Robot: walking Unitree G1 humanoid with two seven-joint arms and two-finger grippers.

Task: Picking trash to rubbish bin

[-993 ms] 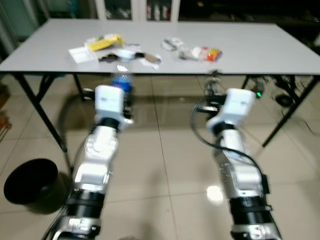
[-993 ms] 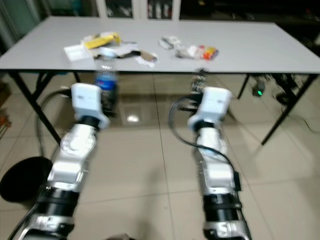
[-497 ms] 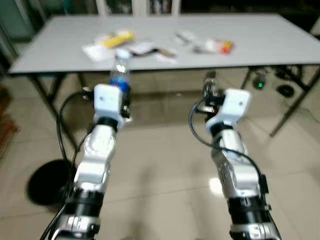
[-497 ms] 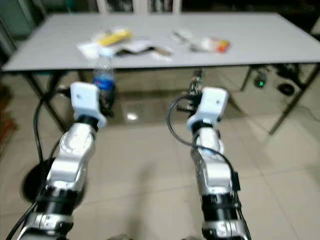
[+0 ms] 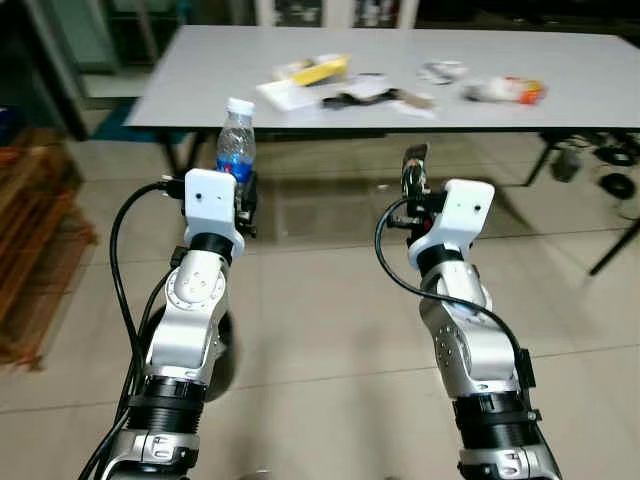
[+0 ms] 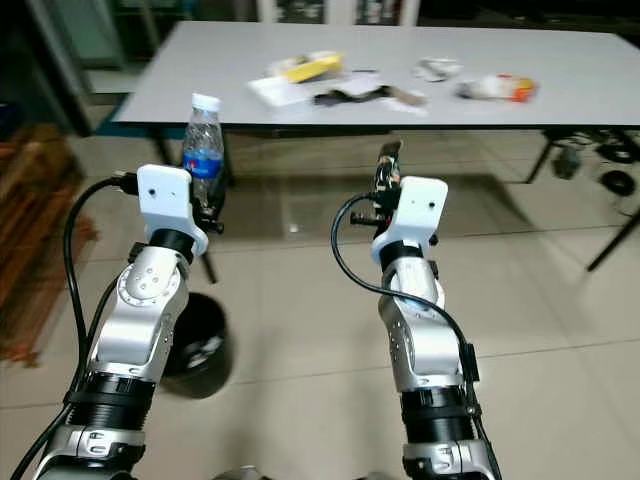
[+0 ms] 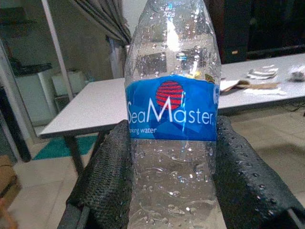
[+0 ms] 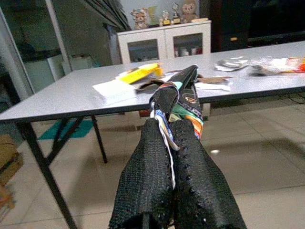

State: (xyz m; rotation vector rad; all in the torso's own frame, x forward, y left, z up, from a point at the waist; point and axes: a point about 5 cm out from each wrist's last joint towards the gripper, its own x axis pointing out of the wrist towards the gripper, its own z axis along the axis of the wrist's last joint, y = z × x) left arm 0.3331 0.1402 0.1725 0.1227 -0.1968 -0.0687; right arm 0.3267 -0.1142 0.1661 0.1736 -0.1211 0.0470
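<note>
Item one, rubbish bin (image 6: 195, 340): black, on the floor under your left arm. Item two, water bottle (image 7: 169, 119): upright, clamped at the label between the left gripper (image 7: 171, 183) fingers; light, thin-walled, wet, likely slippery. Item three, wrapper (image 8: 178, 98): limp foil, pinched flat in the right gripper (image 8: 171, 162).

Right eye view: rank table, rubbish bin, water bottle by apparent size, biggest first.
1. Table, by far the widest.
2. Rubbish bin, partly hidden behind the left arm.
3. Water bottle, held in the left gripper.
Bin versus bottle is unsure: the bottle is nearer the camera.
</note>
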